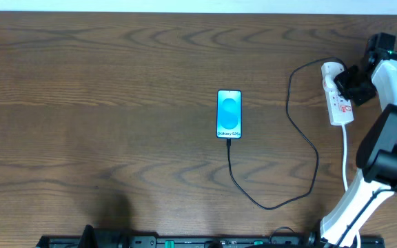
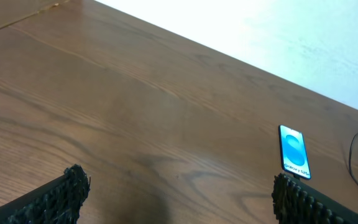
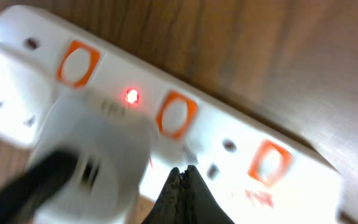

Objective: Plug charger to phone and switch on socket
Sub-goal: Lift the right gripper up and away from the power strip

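Note:
The phone (image 1: 229, 114) lies face up mid-table with its blue screen lit; it also shows in the left wrist view (image 2: 294, 151). The black charger cable (image 1: 302, 134) is plugged into the phone's near end and loops right to the white socket strip (image 1: 338, 103). In the right wrist view the strip (image 3: 241, 134) fills the frame, with orange switches, a small red light (image 3: 131, 96) lit, and a white adapter (image 3: 98, 155) plugged in. My right gripper (image 3: 183, 171) is shut, its tips against the strip. My left gripper (image 2: 179, 190) is open and empty above bare table.
The strip's white cord (image 1: 345, 155) runs toward the near edge beside the right arm's base (image 1: 350, 213). A pale wall (image 2: 278, 37) lies beyond the table's far edge. A black rail (image 1: 185, 242) runs along the near edge.

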Controlling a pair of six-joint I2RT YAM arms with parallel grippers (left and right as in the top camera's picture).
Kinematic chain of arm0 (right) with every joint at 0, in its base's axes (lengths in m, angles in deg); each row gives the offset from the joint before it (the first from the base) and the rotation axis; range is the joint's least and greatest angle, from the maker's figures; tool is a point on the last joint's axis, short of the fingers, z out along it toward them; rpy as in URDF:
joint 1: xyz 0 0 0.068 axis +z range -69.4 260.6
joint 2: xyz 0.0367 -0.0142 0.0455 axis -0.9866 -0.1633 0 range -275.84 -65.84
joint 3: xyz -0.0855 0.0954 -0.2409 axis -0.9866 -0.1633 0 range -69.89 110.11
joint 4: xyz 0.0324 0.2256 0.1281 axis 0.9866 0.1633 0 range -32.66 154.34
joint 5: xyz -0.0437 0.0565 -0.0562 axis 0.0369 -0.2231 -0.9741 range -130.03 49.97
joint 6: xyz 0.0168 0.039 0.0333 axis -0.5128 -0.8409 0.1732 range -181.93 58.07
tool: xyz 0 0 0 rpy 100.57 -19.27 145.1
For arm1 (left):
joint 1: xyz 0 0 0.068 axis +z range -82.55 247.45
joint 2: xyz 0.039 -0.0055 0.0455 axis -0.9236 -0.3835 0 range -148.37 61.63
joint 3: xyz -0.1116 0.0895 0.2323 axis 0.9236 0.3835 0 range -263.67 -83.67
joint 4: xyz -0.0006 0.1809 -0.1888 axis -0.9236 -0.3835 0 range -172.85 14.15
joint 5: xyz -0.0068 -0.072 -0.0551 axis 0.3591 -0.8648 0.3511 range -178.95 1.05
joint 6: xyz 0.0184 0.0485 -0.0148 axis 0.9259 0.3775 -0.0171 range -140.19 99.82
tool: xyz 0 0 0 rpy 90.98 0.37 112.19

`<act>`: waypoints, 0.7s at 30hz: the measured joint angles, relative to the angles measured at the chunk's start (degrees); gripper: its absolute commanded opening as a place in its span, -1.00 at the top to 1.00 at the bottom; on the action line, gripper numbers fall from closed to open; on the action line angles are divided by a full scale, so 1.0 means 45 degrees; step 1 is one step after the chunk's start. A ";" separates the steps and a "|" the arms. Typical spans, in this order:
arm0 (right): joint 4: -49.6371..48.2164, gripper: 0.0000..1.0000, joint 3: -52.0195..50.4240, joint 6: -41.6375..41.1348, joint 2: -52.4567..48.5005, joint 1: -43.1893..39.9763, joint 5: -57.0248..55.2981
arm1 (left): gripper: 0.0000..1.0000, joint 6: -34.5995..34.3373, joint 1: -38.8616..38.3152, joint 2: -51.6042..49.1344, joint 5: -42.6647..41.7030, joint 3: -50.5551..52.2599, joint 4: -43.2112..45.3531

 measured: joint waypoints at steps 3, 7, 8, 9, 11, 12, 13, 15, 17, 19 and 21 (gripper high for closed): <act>-0.0097 0.98 -0.0126 0.0413 0.3060 -0.0083 -0.0845 | -0.93 0.0000 0.0005 0.0000 0.0000 0.0000 -0.0010; -0.0986 0.98 0.0102 0.0835 0.7645 -0.0083 -0.1491 | -0.93 0.0000 0.0005 0.0000 0.0005 0.0000 0.0000; -0.1316 0.98 0.0267 0.0928 0.9194 -0.0083 -0.1520 | -0.93 0.0000 0.0000 0.0000 0.0000 0.0000 -0.0010; -0.1608 0.97 0.0291 0.0962 0.9957 -0.0083 -0.1467 | -0.93 0.0000 0.0005 0.0000 0.0000 0.0000 -0.0010; -0.1739 0.98 0.0306 0.0986 1.0953 -0.0083 -0.1214 | -0.93 0.0000 0.0005 0.0000 0.0005 0.0000 -0.0010; -0.1719 0.98 0.0301 0.0986 1.1400 -0.0083 -0.1069 | -0.93 0.0000 0.0005 0.0000 0.0000 0.0000 -0.0010; -0.1613 0.98 0.0296 0.1001 1.1720 -0.0083 -0.0918 | -0.93 0.0000 0.0000 0.0000 0.0000 0.0000 -0.0010; -0.1433 0.98 0.0257 0.1035 1.2303 -0.0083 -0.0709 | -0.93 0.0000 0.0005 0.0000 0.0000 0.0000 -0.0010; -0.1321 0.98 0.0253 0.1069 1.2930 -0.0083 -0.0539 | -0.93 0.0000 0.0000 0.0000 0.0005 0.0000 -0.0010; -0.1205 0.98 0.0248 0.1073 1.3454 -0.0083 -0.0427 | -0.93 0.0000 0.0005 0.0000 0.0005 0.0000 -0.0015; -0.1127 0.98 0.0238 0.1078 1.3882 -0.0078 -0.0272 | -0.93 0.0000 0.0005 0.0000 0.0005 0.0000 -0.0010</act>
